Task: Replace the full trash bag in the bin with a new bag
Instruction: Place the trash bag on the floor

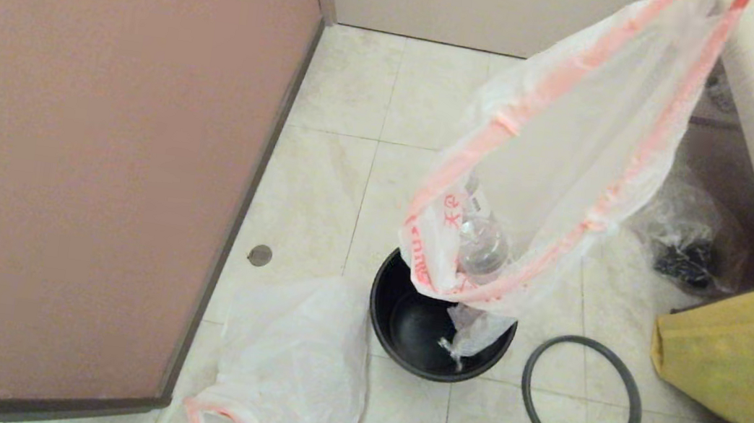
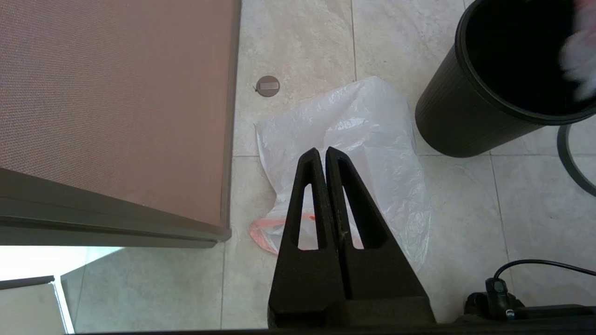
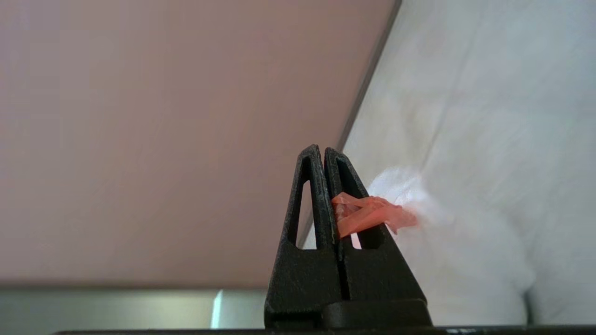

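The full trash bag [image 1: 557, 170], translucent white with a pink-red rim and a clear bottle inside, hangs stretched from the top right edge of the head view. Its lower end dangles just over the mouth of the black bin [image 1: 439, 321]. My right gripper [image 3: 322, 150] is shut on a pinch of the pink-red rim [image 3: 368, 214]; it is out of the head view. The new bag [image 1: 291, 368] lies limp on the floor to the left of the bin. My left gripper [image 2: 322, 151] hovers shut and empty above the new bag [image 2: 372, 153], beside the bin [image 2: 470, 116].
A grey hoop [image 1: 580, 397] lies flat on the tiles right of the bin. A big yellow bag [image 1: 744, 354] and a clear bag with black stuff [image 1: 690, 242] sit at the right. A brown panel [image 1: 93, 152] walls off the left.
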